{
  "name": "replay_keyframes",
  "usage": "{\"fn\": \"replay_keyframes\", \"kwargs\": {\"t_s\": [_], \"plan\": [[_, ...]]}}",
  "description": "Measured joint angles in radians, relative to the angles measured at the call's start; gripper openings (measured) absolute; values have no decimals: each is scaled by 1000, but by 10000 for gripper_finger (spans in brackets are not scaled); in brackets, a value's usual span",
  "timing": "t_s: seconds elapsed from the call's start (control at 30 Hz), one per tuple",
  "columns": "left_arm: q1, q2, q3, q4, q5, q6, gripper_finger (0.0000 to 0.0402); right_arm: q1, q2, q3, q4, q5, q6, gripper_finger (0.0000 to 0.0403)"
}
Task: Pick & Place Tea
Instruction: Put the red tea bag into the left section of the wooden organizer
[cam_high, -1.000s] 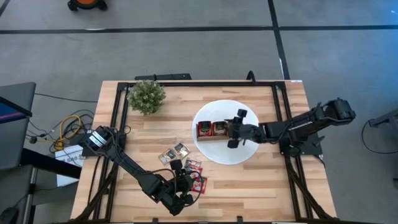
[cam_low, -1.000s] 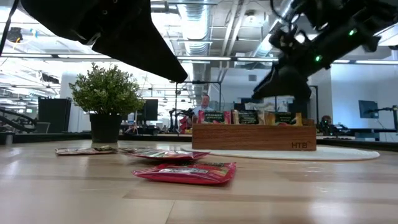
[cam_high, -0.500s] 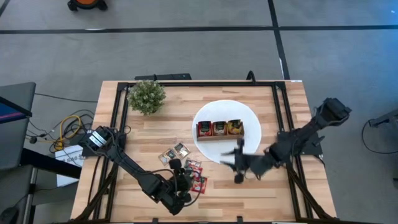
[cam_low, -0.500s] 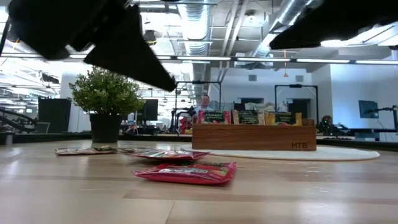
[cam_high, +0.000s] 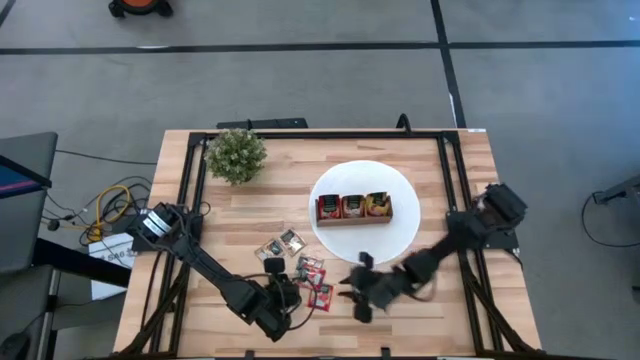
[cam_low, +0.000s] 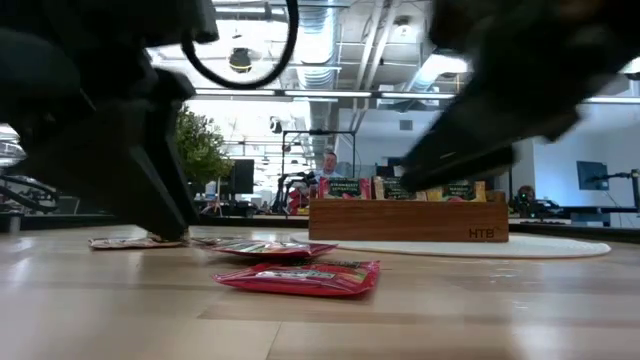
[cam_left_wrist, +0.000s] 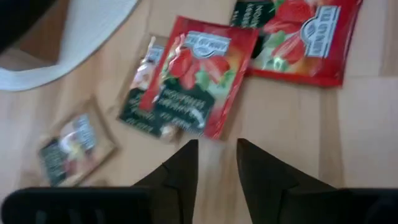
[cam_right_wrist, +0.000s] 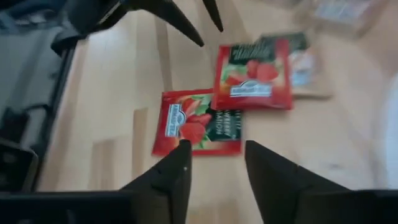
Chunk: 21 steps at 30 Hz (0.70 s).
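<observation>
— Since a second ago the right claw (cam_high: 352, 296) has swung off the white plate (cam_high: 403, 243) and come down to the near middle of the surface (cam_high: 440, 310), just right of the loose sachets. The left claw (cam_high: 283, 297) has sunk a little lower, hanging over their near left side.

— And their fingers?

— Both stand parted with nothing between them, seen from each wrist.

— Where is the tea?

— Two red sachets (cam_left_wrist: 194, 79) lie flat on the pale wood, glossy foil squares printed with strawberries, one overlapping a paler one. A brownish sachet (cam_left_wrist: 76, 148) lies apart to the left. More stand upright in the brown wooden tray (cam_high: 353, 207) on the plate.

— Anything else around?

— A small bushy plant (cam_high: 236, 154) at the far left corner, well clear of both arms.
</observation>
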<state>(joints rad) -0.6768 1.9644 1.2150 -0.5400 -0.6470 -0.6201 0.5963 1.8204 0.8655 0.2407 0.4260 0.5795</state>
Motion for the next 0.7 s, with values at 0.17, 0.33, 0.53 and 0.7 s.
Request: {"fn": "replay_keyframes", "kwargs": {"t_s": [0.17, 0.33, 0.53, 0.7], "plan": [[27, 0, -74, 151, -11, 66, 64, -172, 58, 56, -1, -321, 101, 194], [48, 0, -111, 217, -13, 81, 37, -288, 116, 84, -1, -459, 176, 241], [65, 0, -121, 256, -65, 71, 32, -323, 159, 106, 20, -535, 199, 228], [69, 0, -121, 289, -85, 72, 32, -310, 161, 109, 22, -528, 185, 168]]}}
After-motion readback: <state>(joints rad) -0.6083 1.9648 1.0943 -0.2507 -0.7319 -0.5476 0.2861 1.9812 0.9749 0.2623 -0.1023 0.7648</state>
